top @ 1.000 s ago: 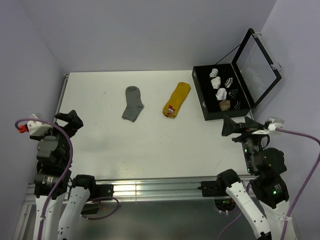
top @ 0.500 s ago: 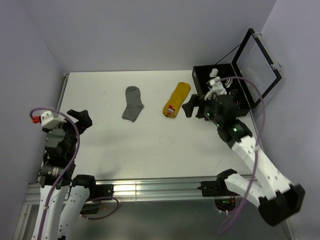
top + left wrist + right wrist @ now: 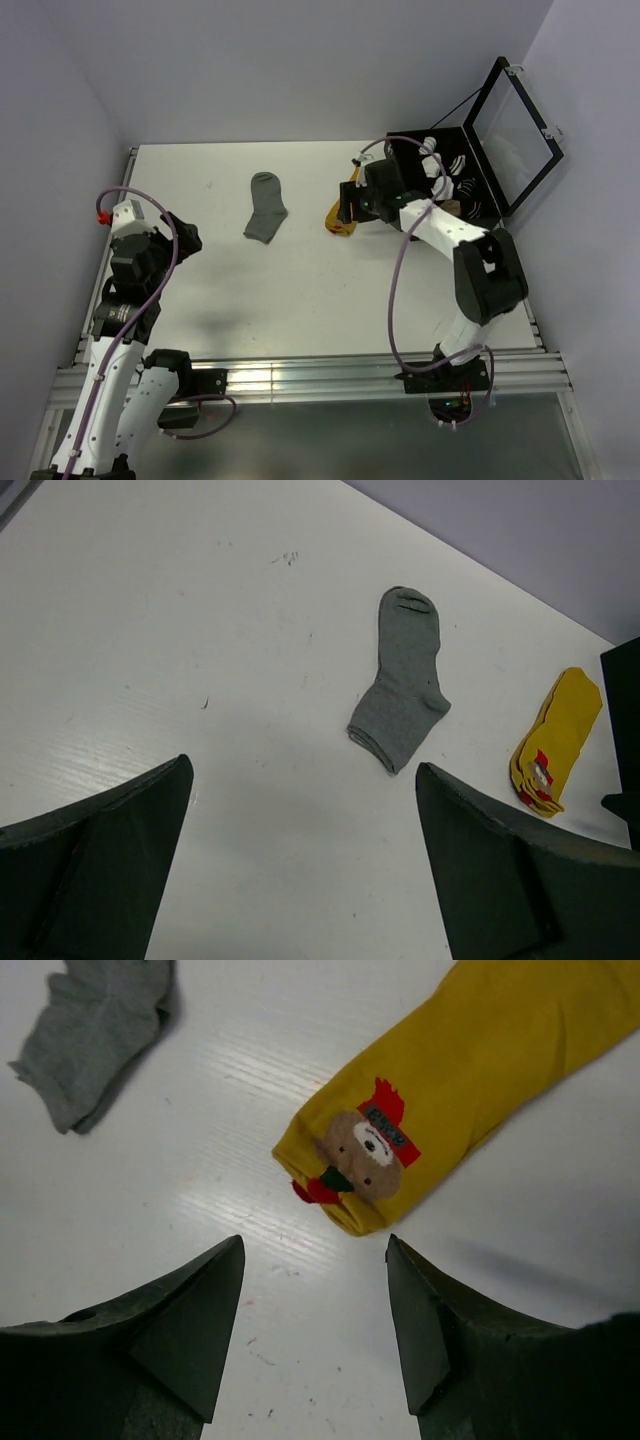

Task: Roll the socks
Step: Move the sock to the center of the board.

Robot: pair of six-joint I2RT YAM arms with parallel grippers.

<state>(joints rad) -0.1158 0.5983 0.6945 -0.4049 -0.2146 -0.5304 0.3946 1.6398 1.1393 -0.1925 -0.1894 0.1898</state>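
The dark fingers point(image 3: 190, 1310) of the right gripper point(image 3: 315, 1260) are being held apart at the near end of the flat mustard-yellow fabric sock point(image 3: 480, 1070), clamped on nothing. A bear patch with red trim is being shown there; its tiny writing cannot be read. The left gripper point(image 3: 302, 770) is being held wide apart, near left. The plain grey fabric sock point(image 3: 405, 680) is being seen flat to the left, with bare white tabletop point(image 3: 300, 280) between and nearer.

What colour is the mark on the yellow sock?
The mark is red, brown and white; clearest in right wrist view.
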